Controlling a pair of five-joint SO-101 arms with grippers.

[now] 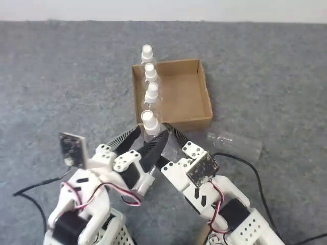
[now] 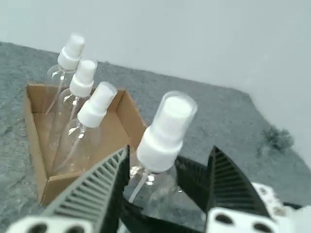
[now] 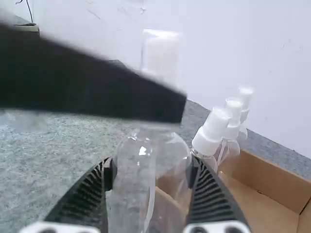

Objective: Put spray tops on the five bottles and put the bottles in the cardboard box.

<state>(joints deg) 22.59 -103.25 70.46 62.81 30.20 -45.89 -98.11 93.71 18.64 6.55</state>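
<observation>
One bottle (image 1: 148,121) | right gripper (image 3: 149,172) clamps its body | left gripper (image 2: 169,154) wide around its neck

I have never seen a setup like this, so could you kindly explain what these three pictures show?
Two small robot arms sit side by side on a grey carpet. One picture looks down from above; the other two come from a camera on each wrist. A cardboard box holds three upright bottles with spray tops. A fourth topped bottle is upright just outside the box: the right claw grips its body, the left claw is at its spray top. A fifth bottle, without a top, lies on the carpet nearby.
</observation>
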